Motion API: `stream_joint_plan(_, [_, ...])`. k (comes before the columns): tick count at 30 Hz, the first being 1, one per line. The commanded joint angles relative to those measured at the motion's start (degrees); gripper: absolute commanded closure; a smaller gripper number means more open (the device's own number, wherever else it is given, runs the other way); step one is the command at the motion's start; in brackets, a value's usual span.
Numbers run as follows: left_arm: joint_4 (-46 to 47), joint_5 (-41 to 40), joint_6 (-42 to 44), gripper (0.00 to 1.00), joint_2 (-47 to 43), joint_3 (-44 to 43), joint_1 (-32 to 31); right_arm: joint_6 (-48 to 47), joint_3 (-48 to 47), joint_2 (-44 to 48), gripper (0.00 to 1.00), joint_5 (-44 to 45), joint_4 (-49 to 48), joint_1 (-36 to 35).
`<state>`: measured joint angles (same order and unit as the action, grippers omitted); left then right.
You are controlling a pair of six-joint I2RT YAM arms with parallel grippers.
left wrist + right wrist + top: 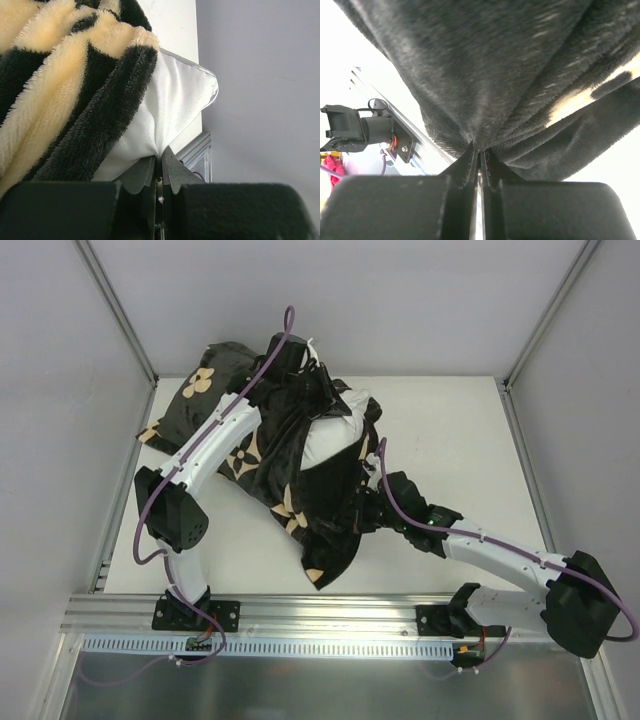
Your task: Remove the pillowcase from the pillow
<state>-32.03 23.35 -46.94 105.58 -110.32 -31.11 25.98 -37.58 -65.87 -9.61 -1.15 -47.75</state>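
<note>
The black pillowcase with tan flower motifs lies bunched across the table's left middle. The white pillow sticks out of its right side. My left gripper is at the far side of the heap, shut on a fold of the white pillow, with striped black and cream plush beside it. My right gripper is at the near right of the heap, shut on a fold of the black pillowcase, which fills the right wrist view.
Metal frame rails and grey walls enclose the white table. An aluminium rail runs along the near edge with both arm bases on it. The left arm reaches over the pillowcase.
</note>
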Motion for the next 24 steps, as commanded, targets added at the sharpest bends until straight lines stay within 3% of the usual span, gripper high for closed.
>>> stream_joint_plan(1, [7.8, -0.2, -2.0, 1.0, -1.8, -5.0, 2.2, 1.2, 1.7, 0.1, 0.99, 1.0, -0.8, -3.7])
stream_joint_plan(11, [8.1, -0.1, -3.7, 1.0, -1.8, -8.2, 7.6, 7.9, 11.1, 0.8, 0.99, 5.4, 0.9, -11.2])
stream_joint_plan(17, [8.2, 1.4, -5.2, 1.0, -3.2, -8.3, 14.0, 7.9, 12.0, 9.1, 0.99, 13.0, 10.9, -11.1])
stream_joint_plan(24, [8.2, 1.6, -6.3, 1.0, -7.4, -7.9, 21.4, 12.9, 11.7, 6.0, 0.99, 18.0, 19.4, -11.0])
